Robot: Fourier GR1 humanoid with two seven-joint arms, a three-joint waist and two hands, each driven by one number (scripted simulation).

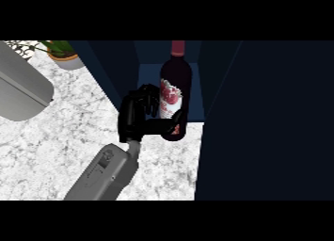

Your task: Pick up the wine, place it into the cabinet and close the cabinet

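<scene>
Your left hand (136, 115) is curled round the wine (175, 96), bottle upright, neck pointing up, just inside the open cabinet (218, 84) at the counter's (65, 136) right edge.

A white marbled table (58, 141) filled the left of the view, with a potted plant (61, 54) at its far corner and a grey rounded appliance (16, 89) at the left edge.
</scene>
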